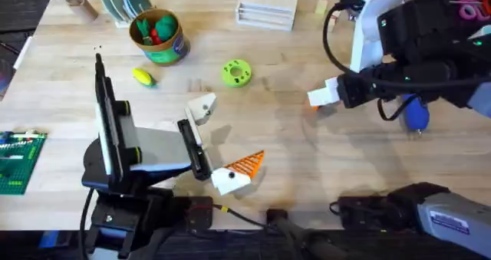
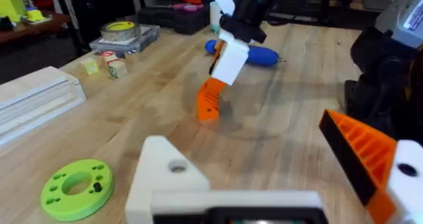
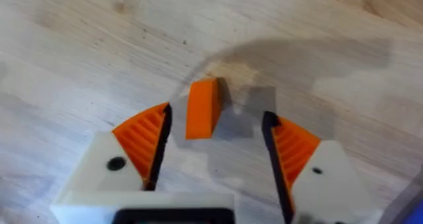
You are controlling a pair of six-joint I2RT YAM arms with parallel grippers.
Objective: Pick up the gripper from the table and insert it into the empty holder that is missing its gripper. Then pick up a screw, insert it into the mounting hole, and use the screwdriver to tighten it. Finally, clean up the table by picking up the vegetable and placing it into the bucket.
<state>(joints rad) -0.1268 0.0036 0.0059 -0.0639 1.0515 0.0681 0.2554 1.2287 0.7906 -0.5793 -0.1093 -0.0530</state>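
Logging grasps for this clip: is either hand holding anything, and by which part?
Nothing is held. The right hand is open, its fingers either side of the gripper without touching; the left hand is open too.

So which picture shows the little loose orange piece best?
The right wrist view: the gripper lies on the table in plain sight between the right arm's open fingers. The left wrist view shows an orange tip under the right arm's white mount, not clearly this piece. Overhead, I can't pick it out.
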